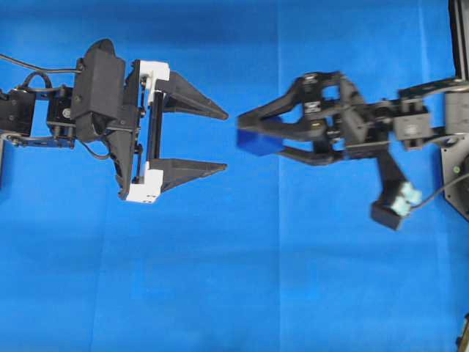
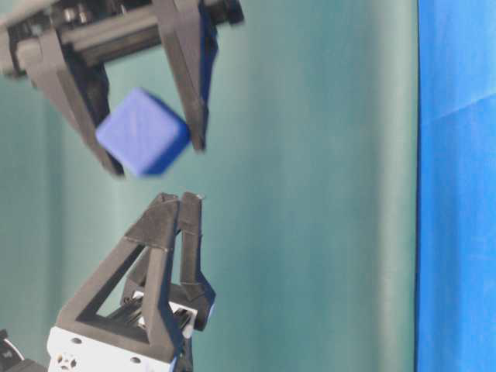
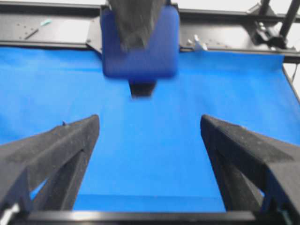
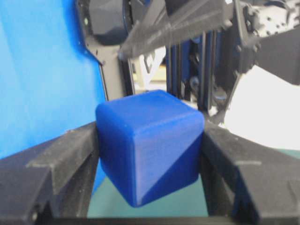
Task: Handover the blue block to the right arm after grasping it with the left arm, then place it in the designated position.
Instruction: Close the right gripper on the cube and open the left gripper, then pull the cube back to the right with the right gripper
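Now, by label:
Left gripper: fingers spread wide, holding nothing.
Right gripper: clamped on the blue block.
Blue block: above the blue cloth, apart from the left fingertips.

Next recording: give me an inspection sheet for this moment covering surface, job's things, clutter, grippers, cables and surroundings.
Surface: blue cloth with faint fold lines, nothing lying on it in view.
Job's things: small dark-blue cube with rounded edges, held off the cloth between the right gripper's fingers.
Clutter: nothing seen.
Grippers: left gripper with white plastic bracket, jaws wide apart, nothing between them; all-black right gripper closed on the cube.
Cables: black cables run along the left arm; one more at the right edge.
Surroundings: black frame rails beyond the cloth; teal backdrop in the table-level view.
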Controlling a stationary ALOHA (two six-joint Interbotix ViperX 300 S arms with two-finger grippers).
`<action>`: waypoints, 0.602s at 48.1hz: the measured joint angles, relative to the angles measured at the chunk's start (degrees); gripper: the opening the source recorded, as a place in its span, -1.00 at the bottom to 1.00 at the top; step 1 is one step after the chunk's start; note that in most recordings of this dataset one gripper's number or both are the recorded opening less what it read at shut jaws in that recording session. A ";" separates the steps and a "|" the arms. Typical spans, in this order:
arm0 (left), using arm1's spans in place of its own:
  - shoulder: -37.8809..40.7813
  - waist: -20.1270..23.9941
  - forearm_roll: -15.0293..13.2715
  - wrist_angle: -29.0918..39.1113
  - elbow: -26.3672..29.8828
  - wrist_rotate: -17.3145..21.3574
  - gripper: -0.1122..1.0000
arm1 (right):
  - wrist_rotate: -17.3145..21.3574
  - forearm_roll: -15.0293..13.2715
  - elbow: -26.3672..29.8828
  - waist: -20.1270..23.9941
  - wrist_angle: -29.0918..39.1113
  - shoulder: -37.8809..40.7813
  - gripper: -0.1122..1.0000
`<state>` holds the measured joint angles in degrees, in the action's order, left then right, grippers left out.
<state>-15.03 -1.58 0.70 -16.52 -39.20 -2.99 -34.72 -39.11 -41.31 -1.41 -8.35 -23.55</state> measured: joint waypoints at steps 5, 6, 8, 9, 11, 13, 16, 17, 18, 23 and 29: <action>-0.09 0.00 0.00 0.00 -0.09 0.00 0.86 | 0.00 0.00 -2.20 0.44 2.37 -3.87 0.14; -0.09 0.00 -0.09 0.00 0.00 0.00 0.86 | 0.00 0.00 -2.46 0.53 2.81 -4.57 0.14; -0.09 0.00 -0.09 0.00 0.00 0.00 0.86 | 0.09 0.09 -3.08 0.88 3.78 -5.89 0.14; 0.00 -0.09 -0.09 0.00 0.00 0.00 0.86 | 0.18 0.09 -3.25 1.05 4.31 -6.59 0.14; -0.09 0.00 -0.09 0.00 0.00 0.18 0.86 | 0.26 0.00 -3.78 1.49 5.71 -8.09 0.14; -0.09 0.00 0.00 0.00 0.00 0.09 0.86 | 0.53 0.00 -4.13 1.85 6.68 -9.14 0.14; -0.09 0.00 -0.09 0.00 0.00 0.18 0.86 | 0.88 0.00 -4.48 2.20 8.35 -10.20 0.14; -0.09 0.00 0.00 0.00 0.00 0.18 0.86 | 0.97 0.09 -4.48 2.29 8.88 -10.46 0.14; -0.09 -0.09 -0.09 0.00 -0.09 0.18 0.86 | 1.14 0.09 -4.57 2.46 9.32 -10.55 0.14; 0.00 0.00 -0.09 0.00 0.00 0.18 0.86 | 1.58 0.09 -4.66 2.72 10.90 -10.81 0.14; -0.09 -0.09 0.00 0.00 0.00 0.18 0.86 | 1.58 0.09 -4.66 2.90 11.34 -10.55 0.14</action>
<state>-15.12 -1.67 0.70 -16.52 -39.20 -2.81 -33.13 -39.02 -45.97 1.49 2.99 -34.10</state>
